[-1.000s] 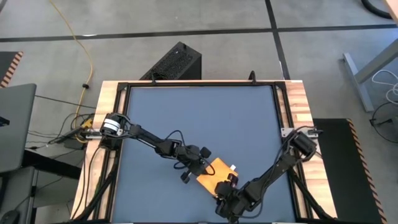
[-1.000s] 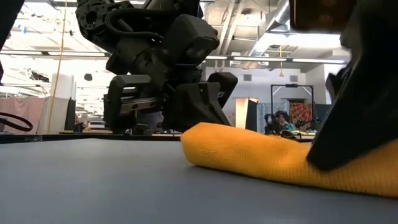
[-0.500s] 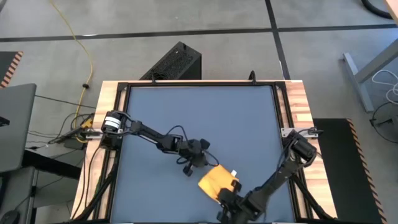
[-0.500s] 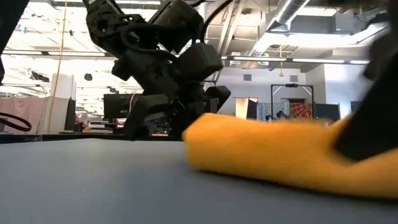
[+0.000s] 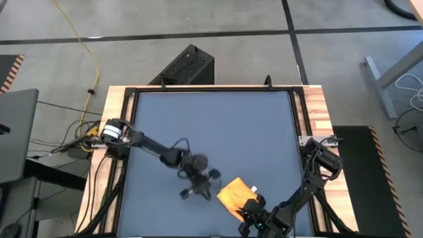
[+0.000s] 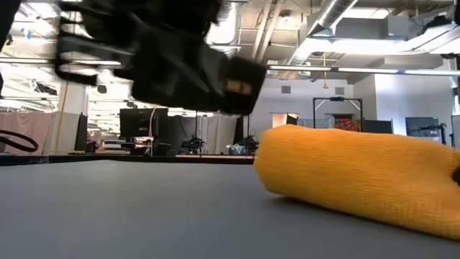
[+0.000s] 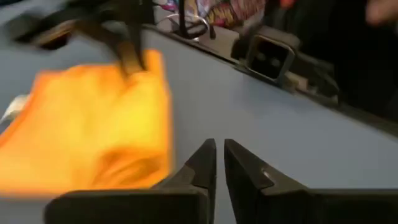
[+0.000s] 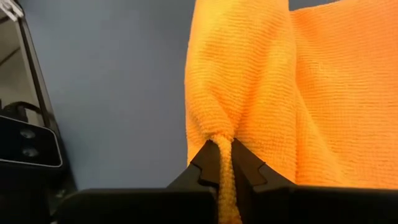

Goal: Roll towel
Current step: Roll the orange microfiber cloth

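Note:
The yellow-orange towel [image 5: 232, 192] lies bunched on the dark blue tabletop near its near edge, and its white tag [image 5: 253, 190] shows on the right side. In the low view the towel [image 6: 359, 176] is a thick rounded hump resting on the table. My right gripper [image 5: 248, 210] stands at the towel's near side, shut on it [image 8: 222, 158]. My left gripper [image 5: 200, 187] hovers just left of the towel, its fingers [image 7: 219, 155] shut on nothing, and shows blurred above the table [image 6: 158, 65]. My right gripper pinches a raised fold [image 8: 219, 134] of the towel's near edge between its two fingers, more than one layer. The fingers come low from the table's near side, along the ridge that runs away from them. The rest of the towel lies on the table.
Most of the dark blue tabletop [image 5: 211, 125] stretches toward the far edge, inside a black frame with wooden borders [image 5: 317, 112]. A black box [image 5: 188, 66] and a yellow cable [image 5: 86, 46] lie on the floor beyond the table.
My left gripper has left the towel's left end, risen and swung a little toward the near edge. My right gripper has drawn back toward the near right with the towel's near edge. The towel has slid that way and bunched from a low flat strip into a thicker hump.

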Action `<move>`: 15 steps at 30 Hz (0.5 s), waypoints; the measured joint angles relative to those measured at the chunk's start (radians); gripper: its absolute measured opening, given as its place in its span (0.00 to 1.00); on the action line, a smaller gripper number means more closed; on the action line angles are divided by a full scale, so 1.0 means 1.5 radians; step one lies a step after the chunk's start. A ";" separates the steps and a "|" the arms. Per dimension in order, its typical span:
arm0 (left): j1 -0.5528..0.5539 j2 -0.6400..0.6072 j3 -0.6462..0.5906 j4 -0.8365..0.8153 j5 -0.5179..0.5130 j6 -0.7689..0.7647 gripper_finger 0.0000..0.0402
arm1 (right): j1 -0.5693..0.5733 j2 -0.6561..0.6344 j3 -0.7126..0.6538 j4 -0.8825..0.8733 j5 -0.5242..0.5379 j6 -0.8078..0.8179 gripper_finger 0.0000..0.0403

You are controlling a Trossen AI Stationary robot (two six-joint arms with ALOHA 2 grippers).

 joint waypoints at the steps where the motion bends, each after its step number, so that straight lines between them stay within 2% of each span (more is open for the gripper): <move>1: -0.021 0.000 0.000 0.001 -0.033 0.035 0.04 | 0.003 0.000 0.000 -0.001 0.002 0.008 0.07; 4: -0.077 0.000 0.005 0.030 -0.180 0.107 0.04 | 0.008 0.000 -0.001 -0.001 0.004 0.012 0.07; 7: -0.106 -0.003 0.005 0.067 -0.320 0.149 0.07 | 0.011 0.000 -0.001 -0.001 0.003 0.021 0.07; 9: -0.115 -0.004 0.006 0.085 -0.353 0.180 0.12 | 0.011 0.000 -0.001 0.000 0.003 0.022 0.07; 15: -0.123 -0.004 0.006 0.082 -0.355 0.216 0.31 | 0.008 0.000 -0.001 0.001 0.000 0.022 0.08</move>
